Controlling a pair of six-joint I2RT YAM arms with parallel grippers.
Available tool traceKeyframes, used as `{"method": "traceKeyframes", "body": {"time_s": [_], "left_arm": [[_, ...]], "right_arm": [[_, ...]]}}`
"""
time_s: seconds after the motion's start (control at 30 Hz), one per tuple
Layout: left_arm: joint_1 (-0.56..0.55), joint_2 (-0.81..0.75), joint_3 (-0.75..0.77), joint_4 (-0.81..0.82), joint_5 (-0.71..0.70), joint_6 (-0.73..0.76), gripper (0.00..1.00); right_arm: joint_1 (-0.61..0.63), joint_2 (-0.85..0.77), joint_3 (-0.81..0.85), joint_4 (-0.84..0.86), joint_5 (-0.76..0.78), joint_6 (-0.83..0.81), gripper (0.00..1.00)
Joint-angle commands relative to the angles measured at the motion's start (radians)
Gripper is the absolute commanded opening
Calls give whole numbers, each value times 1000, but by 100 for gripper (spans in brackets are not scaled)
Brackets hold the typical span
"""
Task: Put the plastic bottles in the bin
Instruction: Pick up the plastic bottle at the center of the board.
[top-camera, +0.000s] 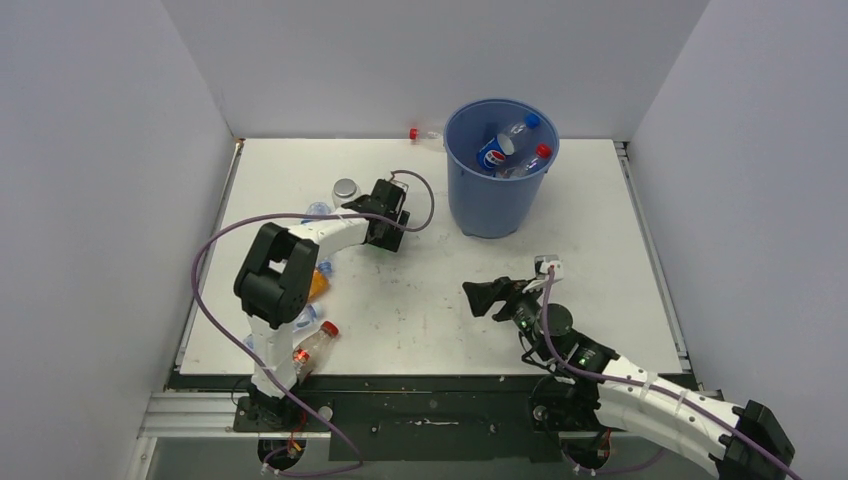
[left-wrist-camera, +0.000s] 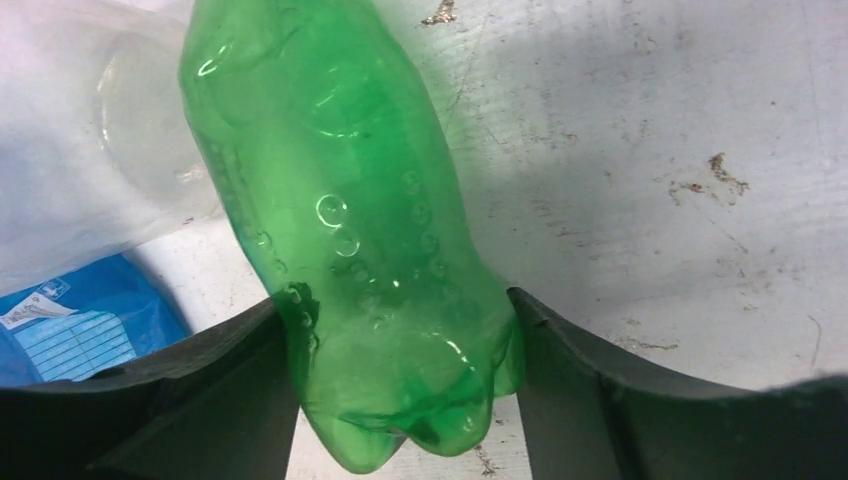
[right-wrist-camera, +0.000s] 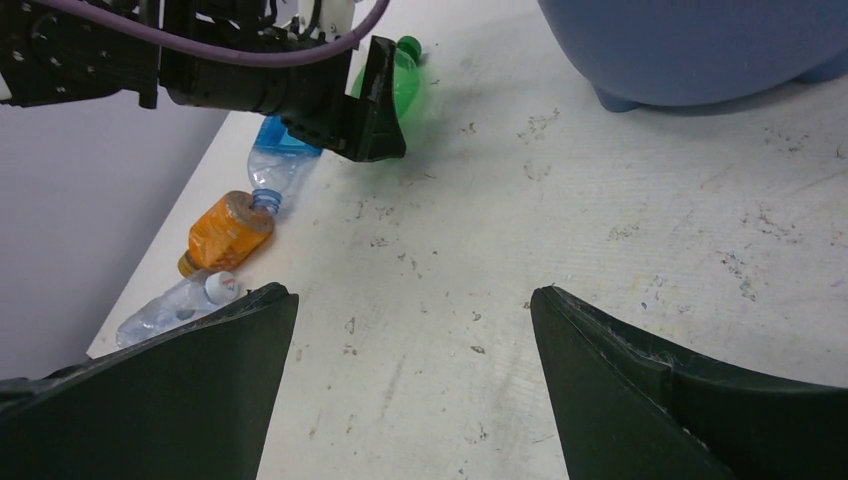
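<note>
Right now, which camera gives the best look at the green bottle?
The left wrist view: the green bottle fills the frame, its base between the fingers of the left gripper. The right wrist view shows only a small green part poking out behind that gripper. In the top view the gripper hides it.

My left fingers are matt black, and the green bottle is a clear, bright green dotted with small pale rings, next to a blue label with white print. The table is off-white, flecked with brown-grey scuffs. The bin is blue, the Pepsi bottle blue, red and white, the orange bottle vivid orange.
</note>
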Motion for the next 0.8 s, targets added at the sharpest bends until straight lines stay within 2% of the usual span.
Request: {"method": "traceKeyframes", "body": {"time_s": [0.0, 0.13, 0.2, 0.33, 0.43, 0.53, 0.77], "left_arm": [[1, -43, -25, 54, 53, -33, 61], [-1, -57, -44, 71, 72, -51, 47], [-4, -77, -63, 80, 73, -64, 37], [-48, -170, -117, 100, 59, -104, 23], [-89, -303, -159, 115, 40, -133, 17], [-87, -492, -194, 113, 99, -163, 14], [-54, -965, -361, 300, 371, -73, 3]], "right_arm": [[9, -36, 53, -26, -16, -2, 90], [9, -59, 47, -50, -10, 9, 90], [11, -73, 37, -57, -10, 18, 90], [11, -103, 38, -80, -5, 22, 90], [11, -116, 80, -130, -5, 9, 90], [9, -123, 173, -216, -19, -50, 90], [2, -110, 360, -282, -194, -159, 90]]}}
